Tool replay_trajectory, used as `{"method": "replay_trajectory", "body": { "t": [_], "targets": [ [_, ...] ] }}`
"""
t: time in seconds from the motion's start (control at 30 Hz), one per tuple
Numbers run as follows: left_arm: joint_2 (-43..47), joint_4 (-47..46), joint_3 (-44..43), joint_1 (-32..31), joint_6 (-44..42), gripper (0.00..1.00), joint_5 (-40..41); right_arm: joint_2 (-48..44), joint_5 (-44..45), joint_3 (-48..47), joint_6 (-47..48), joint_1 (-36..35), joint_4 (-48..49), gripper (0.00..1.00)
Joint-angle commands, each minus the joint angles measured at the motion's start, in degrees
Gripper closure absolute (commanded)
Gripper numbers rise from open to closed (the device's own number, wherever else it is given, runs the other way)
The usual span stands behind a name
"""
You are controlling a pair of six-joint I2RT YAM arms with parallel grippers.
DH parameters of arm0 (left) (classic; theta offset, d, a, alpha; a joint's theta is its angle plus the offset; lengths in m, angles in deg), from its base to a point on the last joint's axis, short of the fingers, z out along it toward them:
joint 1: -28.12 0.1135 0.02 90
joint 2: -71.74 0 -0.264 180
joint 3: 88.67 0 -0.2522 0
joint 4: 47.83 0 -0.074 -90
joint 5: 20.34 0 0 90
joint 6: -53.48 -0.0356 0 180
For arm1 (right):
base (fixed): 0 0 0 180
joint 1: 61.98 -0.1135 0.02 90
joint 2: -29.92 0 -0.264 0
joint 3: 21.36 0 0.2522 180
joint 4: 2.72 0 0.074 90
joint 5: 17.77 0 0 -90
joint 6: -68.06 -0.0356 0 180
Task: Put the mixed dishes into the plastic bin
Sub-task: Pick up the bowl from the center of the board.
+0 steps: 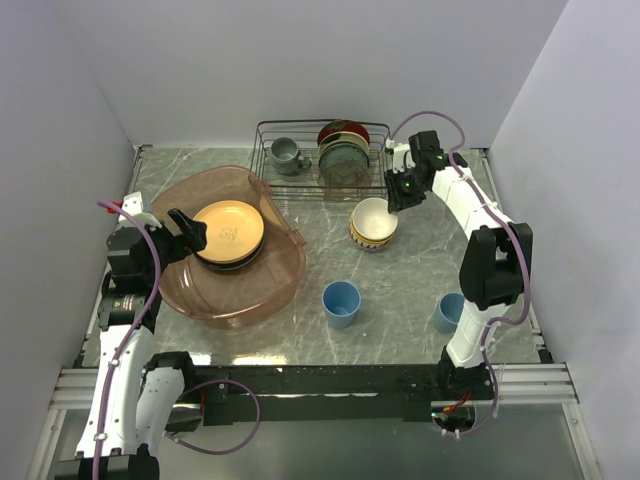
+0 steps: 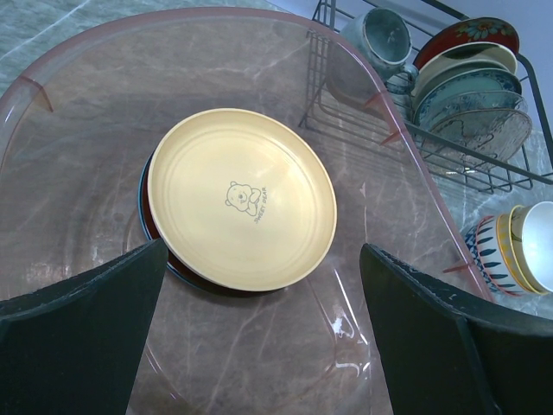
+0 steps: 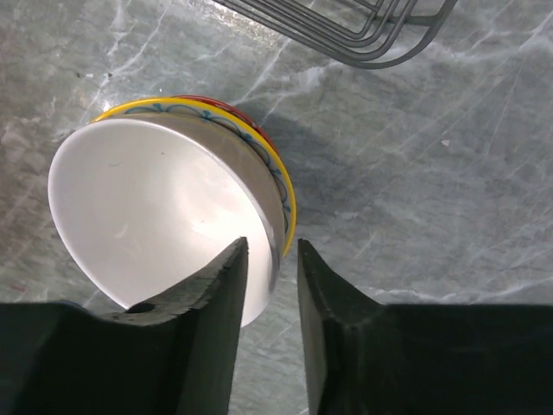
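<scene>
Our right tool (image 3: 272, 251) is closing on the rim of the cream bowl (image 3: 155, 207), one finger inside and one outside. This bowl sits in a patterned bowl (image 3: 289, 203) on the desk (image 3: 415, 173). The bin (image 1: 285, 275) is at centre left of the top view, well apart. We fear the rim pinch slips, or the lower bowl rises too and falls. Our left tool (image 2: 262, 251) is wide open, empty.

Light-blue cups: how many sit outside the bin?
2. One light-blue cup stands mid-table, just right of the plastic bin; the other cup at front right, partly behind the right arm.
</scene>
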Motion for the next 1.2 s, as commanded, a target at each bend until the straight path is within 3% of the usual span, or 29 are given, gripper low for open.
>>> {"method": "replay_trajectory", "body": {
  "t": [0.0, 0.23, 0.3, 0.4, 0.73, 1.17],
  "targets": [
    [0.6, -1.5, -0.3, -0.2, -1.0, 0.01, 0.4, 0.9, -0.2, 0.5, -1.0, -0.6, 0.1, 0.68],
    [0.3, -1.5, -0.4, -0.2, -1.1, 0.01, 0.4, 1.6, -1.2, 1.1, -0.9, -0.9, -0.1, 0.76],
    [0.5, -1.5, -0.4, -0.1, -1.1, 0.01, 0.4, 1.2, -1.5, 1.5, -0.7, -0.9, 0.1, 0.89],
    [0.6, -1.3, -0.3, -0.1, -1.0, 0.01, 0.2, -1.4, -1.3, 2.8, -0.2, -0.9, 1.5, 1.0],
    [0.7, -1.9, -0.2, -0.1, -1.1, 0.01, -1.6, -12.8, -1.5, 6.6, 0.8, 0.2, 4.6, 1.0],
    [0.9, -4.9, 0.8, -0.2, 0.9, 0.01, -13.0, -26.4, -16.6, 18.0, 4.0, 6.6, 9.1, 1.0]
  ]
}}
